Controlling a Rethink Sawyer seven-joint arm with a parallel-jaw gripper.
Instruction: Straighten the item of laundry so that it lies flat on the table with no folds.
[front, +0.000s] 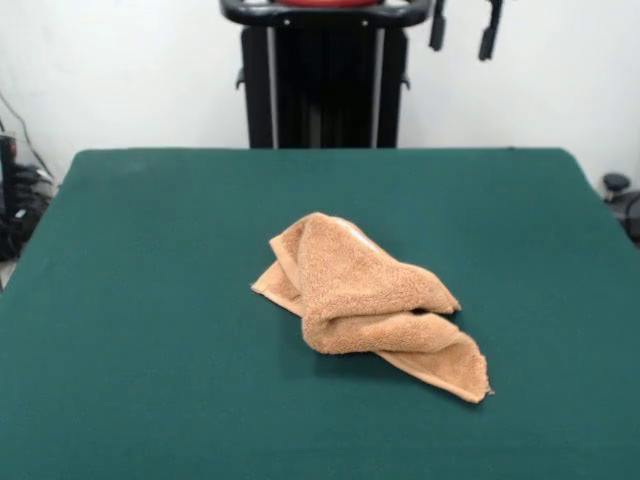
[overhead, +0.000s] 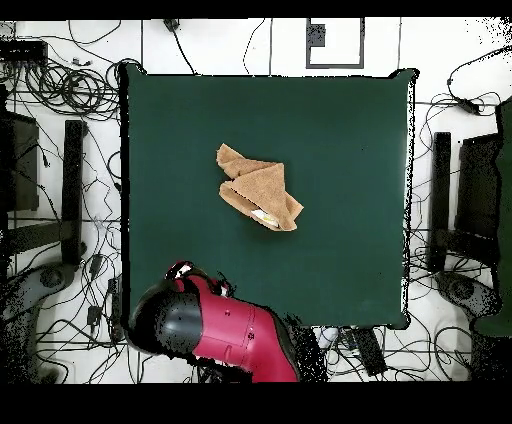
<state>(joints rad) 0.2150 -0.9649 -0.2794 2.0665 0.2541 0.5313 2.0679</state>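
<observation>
The gripper hangs high at the far edge, its two fingers apart, with open air below it. Between it and the crumpled towel, well in front and to one side, the green table lies bare. The towel's bunched folds are the only raised obstacle. The black pedestal stands just beside the gripper.

**White wall, cable-strewn floor**

A plain white wall fills the far side in the front view. In the overhead view the pale floor is crossed by many black cables on every side. Dark stands flank the left and right, and a dark square frame lies at the top edge.
</observation>
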